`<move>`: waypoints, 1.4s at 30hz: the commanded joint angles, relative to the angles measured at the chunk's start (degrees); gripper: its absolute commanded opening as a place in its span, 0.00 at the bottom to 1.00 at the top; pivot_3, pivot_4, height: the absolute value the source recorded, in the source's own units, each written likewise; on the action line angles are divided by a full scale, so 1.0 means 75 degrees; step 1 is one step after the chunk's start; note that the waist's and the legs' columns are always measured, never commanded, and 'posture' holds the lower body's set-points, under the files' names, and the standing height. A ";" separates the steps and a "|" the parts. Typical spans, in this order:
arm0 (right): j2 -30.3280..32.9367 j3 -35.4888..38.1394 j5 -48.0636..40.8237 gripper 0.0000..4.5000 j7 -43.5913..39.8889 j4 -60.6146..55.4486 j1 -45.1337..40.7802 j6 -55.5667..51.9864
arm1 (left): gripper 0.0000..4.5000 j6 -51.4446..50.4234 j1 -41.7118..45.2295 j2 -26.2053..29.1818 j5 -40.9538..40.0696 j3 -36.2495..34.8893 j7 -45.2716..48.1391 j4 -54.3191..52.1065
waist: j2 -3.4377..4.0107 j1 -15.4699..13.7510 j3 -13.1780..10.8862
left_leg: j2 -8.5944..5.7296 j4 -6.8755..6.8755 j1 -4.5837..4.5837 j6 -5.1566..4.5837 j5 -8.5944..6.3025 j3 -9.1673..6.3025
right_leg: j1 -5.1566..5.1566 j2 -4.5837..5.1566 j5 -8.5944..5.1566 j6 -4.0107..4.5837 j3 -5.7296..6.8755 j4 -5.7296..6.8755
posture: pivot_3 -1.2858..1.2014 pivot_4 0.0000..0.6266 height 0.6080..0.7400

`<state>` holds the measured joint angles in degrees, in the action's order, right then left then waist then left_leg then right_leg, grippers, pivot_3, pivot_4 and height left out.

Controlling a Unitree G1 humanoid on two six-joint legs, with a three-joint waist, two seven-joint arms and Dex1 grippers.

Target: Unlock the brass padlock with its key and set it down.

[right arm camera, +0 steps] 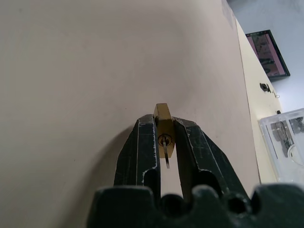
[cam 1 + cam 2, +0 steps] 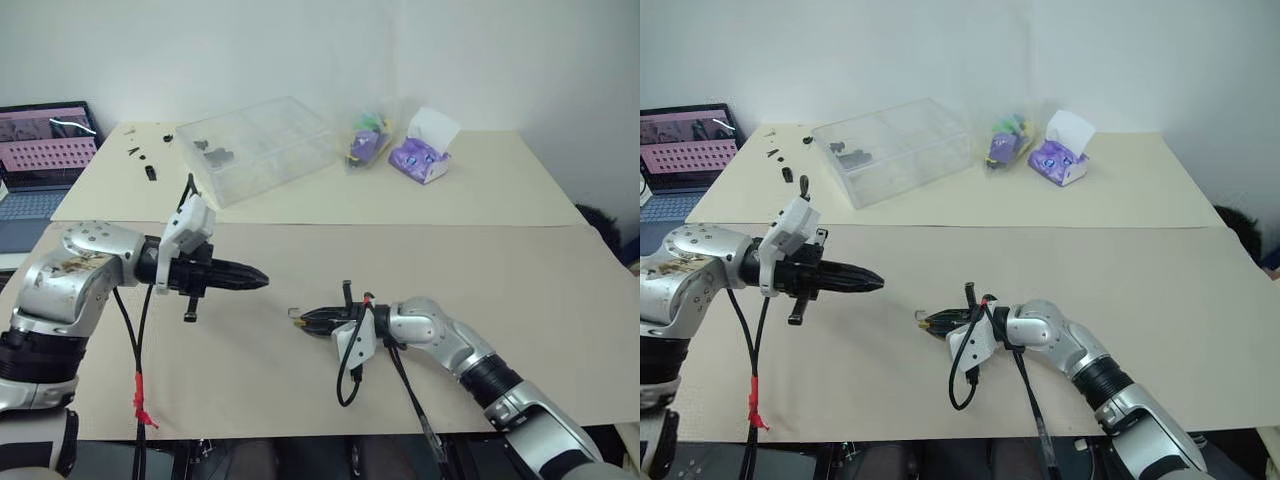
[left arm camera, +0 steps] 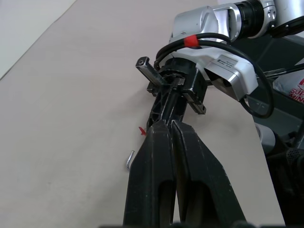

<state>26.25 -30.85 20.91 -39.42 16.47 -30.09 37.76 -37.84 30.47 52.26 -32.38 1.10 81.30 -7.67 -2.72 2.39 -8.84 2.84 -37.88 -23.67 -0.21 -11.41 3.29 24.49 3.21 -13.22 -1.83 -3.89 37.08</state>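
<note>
My right gripper is shut on the brass padlock, whose golden body sticks out a little past the fingertips. The key is a thin silvery strip hanging from the keyhole on the padlock's face. In the head views the right gripper lies low over the beige table, pointing left, with the silver shackle at its tip. My left gripper hovers up and to the left of it, pointing right, shut with nothing seen between its fingers. The two grippers are a short gap apart.
A clear plastic box sits at the back of the table, with small black parts to its left. A filled bag and a purple tissue pack stand to its right. A laptop is at the far left.
</note>
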 commanded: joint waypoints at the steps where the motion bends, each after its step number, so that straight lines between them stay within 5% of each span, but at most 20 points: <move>1: 0.0044 0.0053 -0.0090 0.05 -0.0188 -0.0164 0.0177 -0.0256 | 0.04 0.0446 -0.0279 0.0378 0.0166 0.0050 0.0387 -0.0282 | 0.0001 0.0005 0.0000 | 0.0000 0.0000 0.0005 0.0000 0.0000 0.0000 | -0.0003 0.0000 -0.0007 -0.0006 0.0000 0.0000 | 0.52 0.24 1.00; 13: 0.0072 0.0175 -0.0368 0.05 -0.0314 -0.0486 0.0315 -0.0735 | 0.04 0.1283 -0.0459 0.0396 0.0696 0.0281 0.0581 0.0123 | 0.0001 -0.0026 -0.0001 | 0.0002 0.0001 0.0037 0.0001 0.0000 0.0005 | -0.0029 0.0002 -0.0024 -0.0008 -0.0001 0.0001 | 0.52 0.24 1.00; 22: 0.0118 0.0391 -0.1099 0.76 -0.1011 -0.1044 0.0639 -0.1858 | 0.03 0.1436 -0.0461 0.0308 0.0773 0.0330 0.0564 0.0204 | 0.0000 -0.0026 -0.0002 | 0.0003 0.0001 0.0035 0.0000 0.0000 0.0005 | -0.0027 0.0002 -0.0025 -0.0012 -0.0002 0.0001 | 0.52 0.24 1.00; 34: 0.0905 0.1674 -0.3302 0.76 -0.1967 -0.3370 0.1922 -0.5345 | 0.03 0.1489 -0.0808 -0.0111 0.0696 0.0152 -0.0018 0.0213 | 0.0000 -0.0165 -0.0002 | 0.0006 0.0001 0.0031 0.0001 -0.0001 0.0007 | -0.0023 0.0005 -0.0031 -0.0017 -0.0001 -0.0003 | 0.52 0.24 1.00; 39: 0.0612 0.3231 -0.4547 0.76 -0.0921 -0.4419 0.2406 -0.7485 | 0.03 0.1163 -0.1408 -0.0737 0.0376 -0.0446 -0.1229 -0.0024 | -0.0001 -0.0181 -0.0002 | 0.0011 0.0001 0.0029 0.0002 -0.0002 0.0010 | -0.0020 0.0005 -0.0030 -0.0020 -0.0001 -0.0003 | 0.52 0.24 1.00; 42: -0.0360 0.4924 -0.4791 0.76 0.1340 -0.4653 0.2481 -0.8636 | 0.03 0.0736 -0.1743 -0.1752 0.0295 -0.1291 -0.3224 0.0141 | -0.0001 -0.0203 -0.0002 | 0.0016 0.0002 0.0031 0.0002 -0.0002 0.0010 | -0.0019 0.0005 -0.0028 -0.0023 -0.0002 -0.0002 | 0.52 0.24 1.00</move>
<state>25.16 -0.87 -13.06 -37.82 -15.68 -11.45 -22.86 -30.92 17.43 41.17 -29.37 -4.47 65.12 -6.29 -2.72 0.87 -8.85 2.95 -37.87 -23.44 -0.19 -11.42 3.34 24.34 3.26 -13.40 -2.05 -3.89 37.07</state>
